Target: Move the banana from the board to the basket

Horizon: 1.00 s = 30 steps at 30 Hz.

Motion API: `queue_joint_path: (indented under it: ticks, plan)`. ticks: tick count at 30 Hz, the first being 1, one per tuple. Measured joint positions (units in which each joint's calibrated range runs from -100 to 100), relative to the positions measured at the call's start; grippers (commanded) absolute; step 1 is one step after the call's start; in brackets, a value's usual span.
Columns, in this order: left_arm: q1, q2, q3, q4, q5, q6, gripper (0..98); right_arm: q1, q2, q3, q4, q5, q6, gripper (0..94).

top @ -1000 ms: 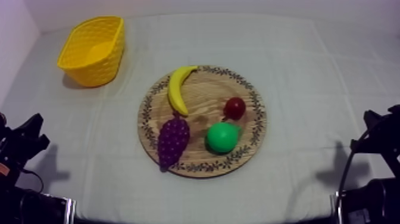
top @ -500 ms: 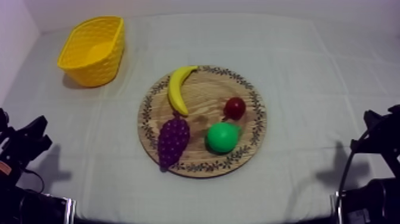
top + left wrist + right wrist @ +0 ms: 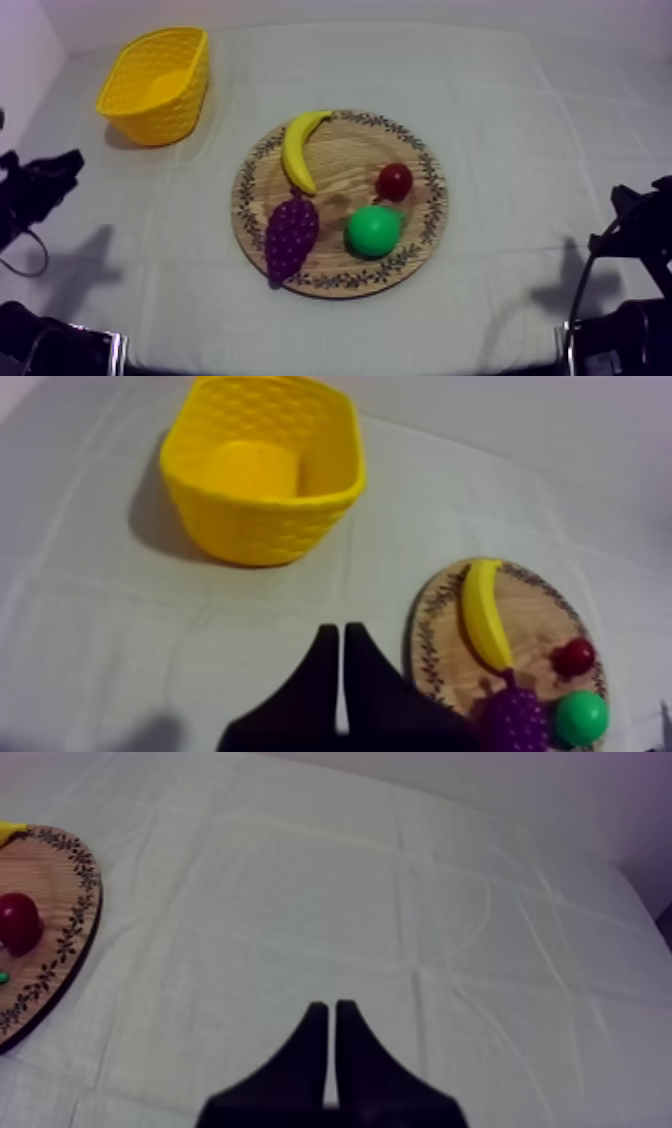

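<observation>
The yellow banana [image 3: 298,148] lies on the upper left part of the round wooden board [image 3: 420,225], curved end toward the back; from the left wrist the banana [image 3: 484,613] shows on the board [image 3: 430,638] beyond my fingers. The yellow basket [image 3: 157,82] stands at the back left, seen close from the left wrist as the basket [image 3: 262,468]. My left gripper [image 3: 60,168] hovers at the left edge, well left of the board, shut on nothing [image 3: 334,638]. My right gripper [image 3: 625,200] hovers well above the table at the right side, shut, over bare cloth [image 3: 326,1012].
On the board with the banana lie a purple bunch of grapes [image 3: 290,233], a green pear [image 3: 375,229] and a small red fruit [image 3: 395,181]. The board's rim [image 3: 75,932] and the red fruit [image 3: 20,922] show beside the right gripper's cloth.
My left arm has risen and moved toward the back, its gripper now higher along the left edge, nearer the basket. The right arm and the fruit have stayed put.
</observation>
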Motion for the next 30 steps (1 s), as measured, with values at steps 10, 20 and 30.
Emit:
queue_joint_path:
  ticks: [10, 20, 30]
  plan:
    - [10.8, 21.2, -22.7, -5.22, 3.5, 9.4, 0.2, 0.0, 0.0, 0.0, 0.0, 0.0, 0.0, 0.4]
    - [19.0, 42.4, -41.8, -5.08, 13.0, 14.5, 0.2, 0.0, 0.0, 0.0, 0.0, 0.0, 0.0, 0.4]
    - [20.2, 58.1, -49.1, -2.07, 14.4, 13.5, 0.3, 0.0, 0.0, 0.0, 0.0, 0.0, 0.0, 0.4]
